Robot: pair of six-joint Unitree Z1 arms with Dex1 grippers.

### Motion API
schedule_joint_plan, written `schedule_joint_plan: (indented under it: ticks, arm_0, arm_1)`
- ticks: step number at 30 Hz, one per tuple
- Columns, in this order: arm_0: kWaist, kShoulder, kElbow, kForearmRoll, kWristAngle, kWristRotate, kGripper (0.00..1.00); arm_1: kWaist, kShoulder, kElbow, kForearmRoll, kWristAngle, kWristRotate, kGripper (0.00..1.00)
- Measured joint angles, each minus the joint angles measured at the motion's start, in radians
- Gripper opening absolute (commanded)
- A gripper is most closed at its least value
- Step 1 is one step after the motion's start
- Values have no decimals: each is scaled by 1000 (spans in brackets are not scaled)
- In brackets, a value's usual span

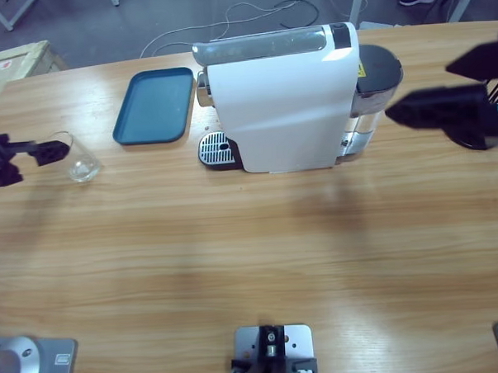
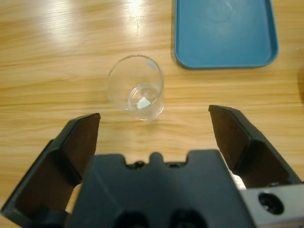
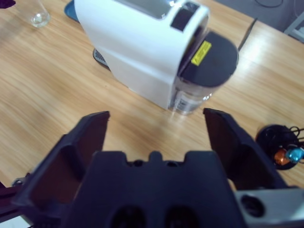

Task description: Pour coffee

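A small clear glass stands upright on the wooden table at the far left; it looks empty, and no coffee shows in any view. My left gripper is just left of it, open, its jaws short of the glass and not touching it. The white coffee machine stands at the table's middle back, with a metal drip grate at its left end. My right gripper hovers to the machine's right, open and holding nothing, facing the machine.
A blue tray lies bare between the glass and the machine. The machine's dark-lidded water tank is at its right end. A black holder with blue and orange capsules sits at the far right. Cables run across the floor behind the table.
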Motion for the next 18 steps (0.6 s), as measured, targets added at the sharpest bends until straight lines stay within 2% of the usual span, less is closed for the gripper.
schedule_joint_plan:
  ticks: [8,12,18]
  arm_0:
    - [5,84,24,-117,97,-1,991]
    - [30,129,41,-168,99,-7,991]
    - [91,204,116,-332,64,-13,991]
  arm_1:
    - [2,-6,58,-1,-15,40,1000]
    - [2,-6,89,-6,-15,56,1000]
    - [2,-6,100,-14,-19,68,1000]
